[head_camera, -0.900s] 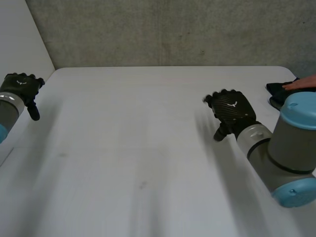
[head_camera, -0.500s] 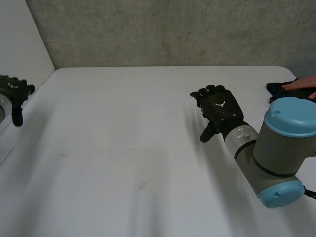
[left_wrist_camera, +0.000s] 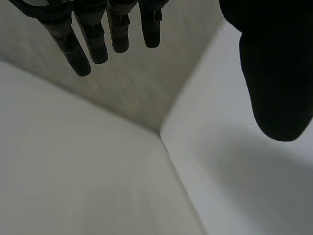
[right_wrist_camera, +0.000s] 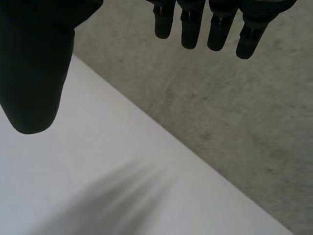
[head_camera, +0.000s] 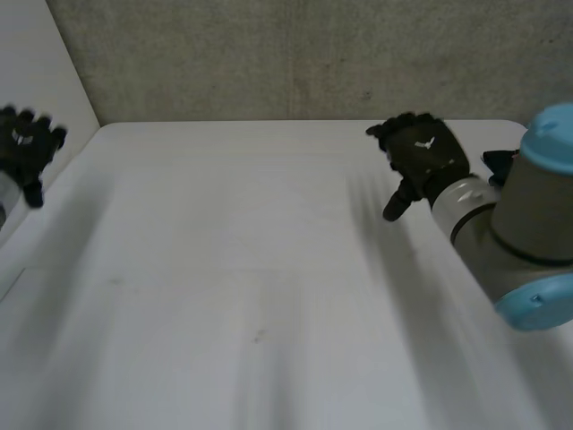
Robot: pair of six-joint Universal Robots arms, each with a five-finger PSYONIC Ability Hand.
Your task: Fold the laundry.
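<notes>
Table (head_camera: 251, 269) surface lies between left hand (head_camera: 25, 148), at its edge, and right hand (head_camera: 423, 157).

right hand (head_camera: 421, 159) moved farther back, rightward

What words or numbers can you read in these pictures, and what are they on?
None can be read.
The right hand has a small white mark on its back: too small to read.
The left hand has pale marks too: blurred, not readable.
The table and the wall have no writing.
</notes>
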